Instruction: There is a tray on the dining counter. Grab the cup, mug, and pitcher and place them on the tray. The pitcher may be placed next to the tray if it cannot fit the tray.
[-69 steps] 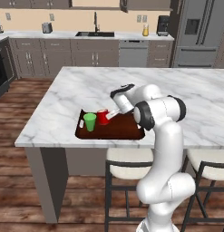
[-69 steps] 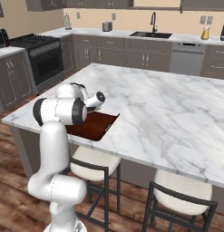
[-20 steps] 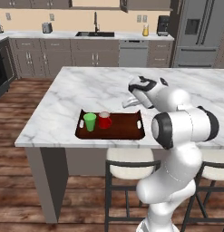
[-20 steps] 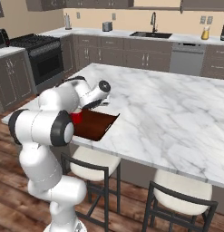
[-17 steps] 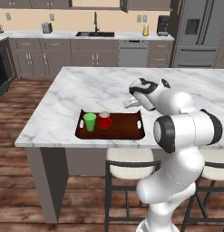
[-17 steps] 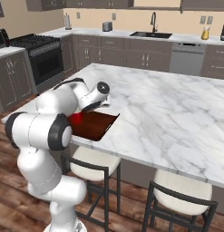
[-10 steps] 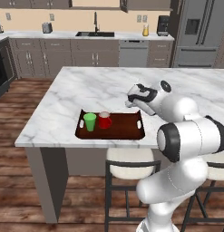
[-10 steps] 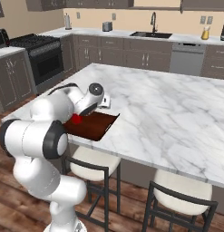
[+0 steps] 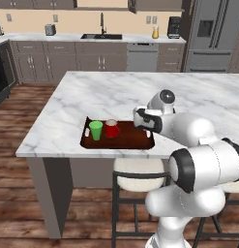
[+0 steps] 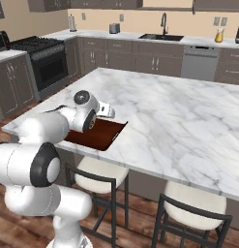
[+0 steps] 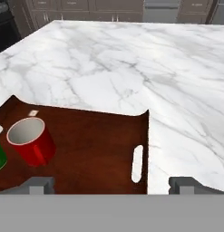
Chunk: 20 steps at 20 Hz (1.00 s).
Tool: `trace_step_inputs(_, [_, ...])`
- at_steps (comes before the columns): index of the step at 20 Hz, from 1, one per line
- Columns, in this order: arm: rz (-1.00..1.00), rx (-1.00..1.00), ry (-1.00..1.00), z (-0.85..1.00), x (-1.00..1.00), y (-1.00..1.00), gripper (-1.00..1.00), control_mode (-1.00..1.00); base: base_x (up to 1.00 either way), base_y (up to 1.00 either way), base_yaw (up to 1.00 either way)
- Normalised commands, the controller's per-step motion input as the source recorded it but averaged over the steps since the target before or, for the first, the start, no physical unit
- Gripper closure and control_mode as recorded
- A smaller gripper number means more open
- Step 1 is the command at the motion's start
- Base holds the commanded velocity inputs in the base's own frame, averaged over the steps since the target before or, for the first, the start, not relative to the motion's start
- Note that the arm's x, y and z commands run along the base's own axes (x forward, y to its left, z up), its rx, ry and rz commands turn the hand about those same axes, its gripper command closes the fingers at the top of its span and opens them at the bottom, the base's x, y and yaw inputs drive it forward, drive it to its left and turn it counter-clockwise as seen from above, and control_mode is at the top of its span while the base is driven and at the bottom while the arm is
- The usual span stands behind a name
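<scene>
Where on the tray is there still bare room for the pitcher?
The tray is bare from the mug rightward to its right end handle, under the open gripper. Its left end is crowded: the cup and mug stand side by side there.

The worktop [image 11: 131,68] looks like polished white marble with grey veins. The tray [image 11: 95,149] has a smooth, dark reddish wood-like finish. The mug [image 11: 31,141] is glossy red, white inside. The floor [image 9: 24,193] is brown wood planks.
</scene>
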Motion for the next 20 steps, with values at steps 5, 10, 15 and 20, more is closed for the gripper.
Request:
trace_step_inputs(5, [-0.21, 0.00, 0.08, 0.53, -0.41, -0.03, -1.00, -1.00, 0.00, 0.00, 0.00])
trace_step_inputs(10, [-0.16, 0.00, 0.14, 0.67, -0.32, -0.07, -1.00, -1.00, 0.00, 0.00, 0.00])
trace_step_inputs(15, [0.00, 0.00, 0.07, 0.58, -0.38, -0.27, -1.00, -1.00, 0.00, 0.00, 0.00])
trace_step_inputs(20, [0.02, 0.00, 0.00, 0.27, -0.55, -0.37, -1.00, -1.00, 0.00, 0.00, 0.00])
